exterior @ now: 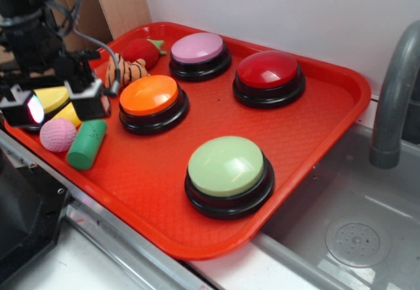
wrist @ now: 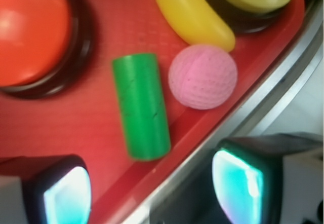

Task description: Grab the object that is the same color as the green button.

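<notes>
From the exterior view we see the gripper (exterior: pixel 59 103) hanging over the near-left corner of the red tray (exterior: pixel 315 139), its two lit fingers spread apart with nothing between them. The green cylinder (exterior: pixel 86 144) lies on its side just below and slightly right of the jaws, close beside the pink ball (exterior: pixel 58 134), which shows below the gap between the fingers. The green button (exterior: pixel 228 172) stands well away from the jaws, toward the tray's near-right side, and the orange button (exterior: pixel 151 102) sits just beside the right finger. In the wrist view we look down between the open fingers (wrist: pixel 66 193): the green cylinder (wrist: pixel 142 106) lies ahead of the gap, nearer the left finger, untouched, with the pink ball (wrist: pixel 203 76) close to it and a yellow banana-shaped piece (wrist: pixel 190 12) beyond.
</notes>
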You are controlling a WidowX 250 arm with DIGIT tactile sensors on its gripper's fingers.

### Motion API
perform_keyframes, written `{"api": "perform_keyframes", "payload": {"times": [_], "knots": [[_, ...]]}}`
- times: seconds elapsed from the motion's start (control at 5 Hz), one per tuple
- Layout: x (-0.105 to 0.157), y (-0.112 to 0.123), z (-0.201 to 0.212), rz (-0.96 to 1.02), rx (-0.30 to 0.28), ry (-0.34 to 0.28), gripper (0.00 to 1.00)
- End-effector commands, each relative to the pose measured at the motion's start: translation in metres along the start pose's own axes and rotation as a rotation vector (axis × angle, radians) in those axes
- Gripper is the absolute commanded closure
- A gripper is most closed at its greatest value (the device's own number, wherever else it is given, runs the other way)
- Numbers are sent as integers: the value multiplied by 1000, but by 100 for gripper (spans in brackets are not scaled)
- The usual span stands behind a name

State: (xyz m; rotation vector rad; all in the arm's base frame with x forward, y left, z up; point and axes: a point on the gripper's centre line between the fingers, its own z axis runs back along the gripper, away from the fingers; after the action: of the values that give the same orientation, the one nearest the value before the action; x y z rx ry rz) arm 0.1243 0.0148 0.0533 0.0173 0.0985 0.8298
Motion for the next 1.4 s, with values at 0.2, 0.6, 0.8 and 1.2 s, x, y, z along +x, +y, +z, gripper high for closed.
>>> {"api": "perform_keyframes", "payload": {"times": [0.2,0.6,0.8,1.2], "knots": [[7,-6,-34,-8,-25,-121,0],[7,-15,-33,-158,-96,-116,0],[6,-15,-37,-180,-105,-112,78],[3,-15,-38,-176,-119,-116,100]]}}
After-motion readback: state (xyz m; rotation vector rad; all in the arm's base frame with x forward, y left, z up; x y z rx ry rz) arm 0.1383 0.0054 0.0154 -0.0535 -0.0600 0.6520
